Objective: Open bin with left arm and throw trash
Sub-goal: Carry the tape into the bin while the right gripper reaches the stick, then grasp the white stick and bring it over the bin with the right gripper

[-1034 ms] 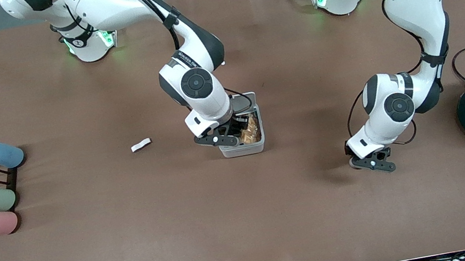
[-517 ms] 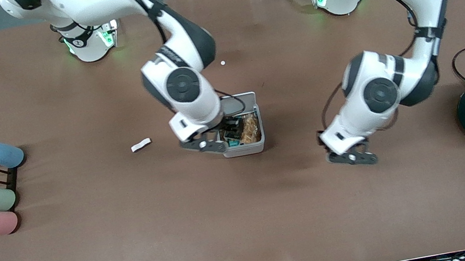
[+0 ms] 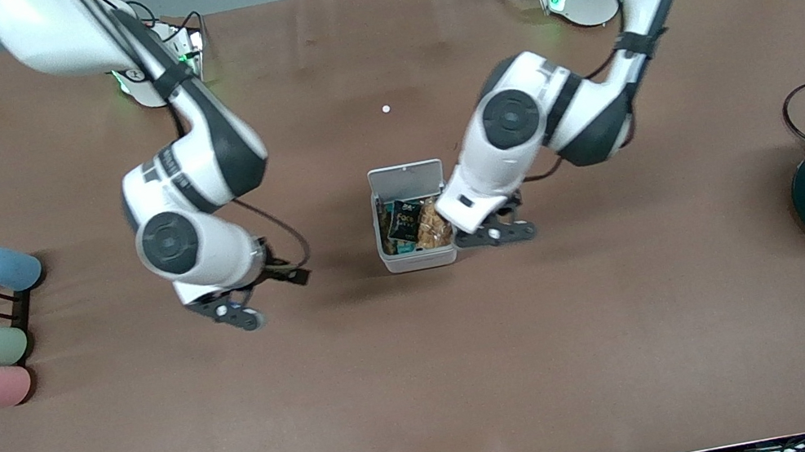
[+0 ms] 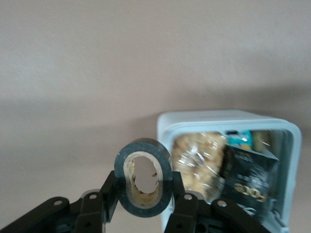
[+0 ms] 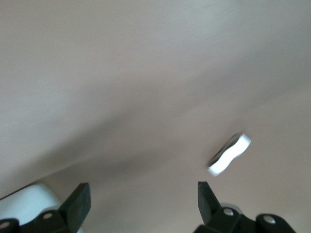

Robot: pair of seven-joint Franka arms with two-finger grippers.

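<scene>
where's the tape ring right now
The dark tape ring is clamped in the left claw, up in the air beside the open bin, at its rim toward the left arm's end of the table.

My left gripper (image 4: 143, 204) hanging in the air by the table's middle, fingers clamped on a tape ring (image 4: 143, 177), my right gripper (image 5: 141, 201) spread wide, hovering toward its own end

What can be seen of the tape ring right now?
The tape ring is a small dark roll with a pale, worn inner core, squeezed into an oval. It is held roughly flat, pinched between the fingers of the left claw, up beside the open bin at its rim, not yet inside. Nothing else touches it.
</scene>
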